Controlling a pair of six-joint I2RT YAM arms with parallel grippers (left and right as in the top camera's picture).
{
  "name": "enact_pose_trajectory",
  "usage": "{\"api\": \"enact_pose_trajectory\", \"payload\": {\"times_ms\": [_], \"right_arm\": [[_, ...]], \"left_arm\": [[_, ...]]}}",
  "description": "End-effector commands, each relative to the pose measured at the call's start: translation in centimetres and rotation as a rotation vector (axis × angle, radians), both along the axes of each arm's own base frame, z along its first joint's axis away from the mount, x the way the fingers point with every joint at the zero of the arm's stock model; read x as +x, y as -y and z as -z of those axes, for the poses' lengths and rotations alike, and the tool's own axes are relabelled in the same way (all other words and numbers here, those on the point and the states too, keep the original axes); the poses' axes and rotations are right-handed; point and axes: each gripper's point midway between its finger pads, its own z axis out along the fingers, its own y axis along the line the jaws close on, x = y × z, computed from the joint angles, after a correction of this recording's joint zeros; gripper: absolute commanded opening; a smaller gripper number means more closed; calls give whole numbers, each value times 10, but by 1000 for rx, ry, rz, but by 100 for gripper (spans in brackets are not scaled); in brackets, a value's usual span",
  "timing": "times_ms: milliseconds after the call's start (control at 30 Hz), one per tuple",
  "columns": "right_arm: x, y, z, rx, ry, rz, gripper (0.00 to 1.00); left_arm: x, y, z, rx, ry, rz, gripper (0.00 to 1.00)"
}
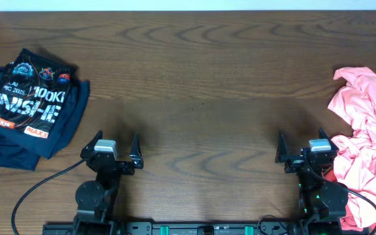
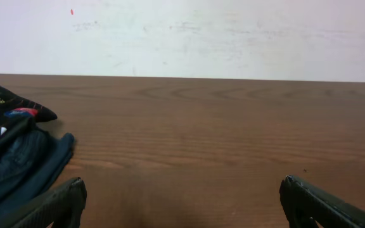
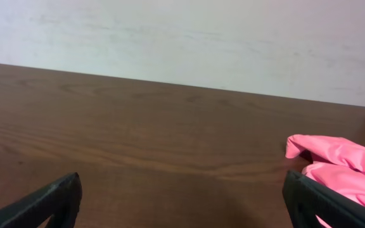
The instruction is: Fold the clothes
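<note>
only overhead shows navy shirt (image 1: 31, 108) plus pink shirt (image 1: 365, 134)

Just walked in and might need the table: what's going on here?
Nothing is being handled right now. The left gripper and right gripper sit parked, open and empty. A folded navy printed T-shirt lies at the left; a crumpled pink garment waits unfolded at the right.

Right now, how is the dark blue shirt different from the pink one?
The dark blue shirt has white letters and bright pictures; the pink shirt looks plain. The dark blue shirt lies flat and looks folded; the pink shirt is a crumpled heap. The dark blue shirt sits on the robot's left, the pink shirt on its right. Both rest on the wooden table.
</note>
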Motion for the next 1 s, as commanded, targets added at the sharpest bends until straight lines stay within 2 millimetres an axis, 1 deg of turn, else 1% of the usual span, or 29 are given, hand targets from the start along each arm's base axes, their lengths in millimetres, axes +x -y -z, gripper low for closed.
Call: {"api": "enact_pose_trajectory", "payload": {"times_ms": [0,567,667,767,833,900,967], "right_arm": [[0,1,1,-12,-1,0,99],[0,-1,1,-10,-1,-8,99],[0,-1,0,82,-5,-1,99],[0,-5,3,163,-24,-17,99],[0,-10,5,168,-42,-46,99],[-1,-10,9,174,-73,-42,99],[-1,-7,11,171,-112,-20,99]], "left_arm": [[0,-3,15,18,-30,-12,98],[0,-3,15,18,-30,-12,98],[0,-3,14,14,-28,-12,98],[0,-2,15,-39,-39,-15,98],[0,-1,14,-70,-46,-11,98],[-1,0,10,-109,-55,-16,98],[-2,5,5,-127,-68,13,98]]}}
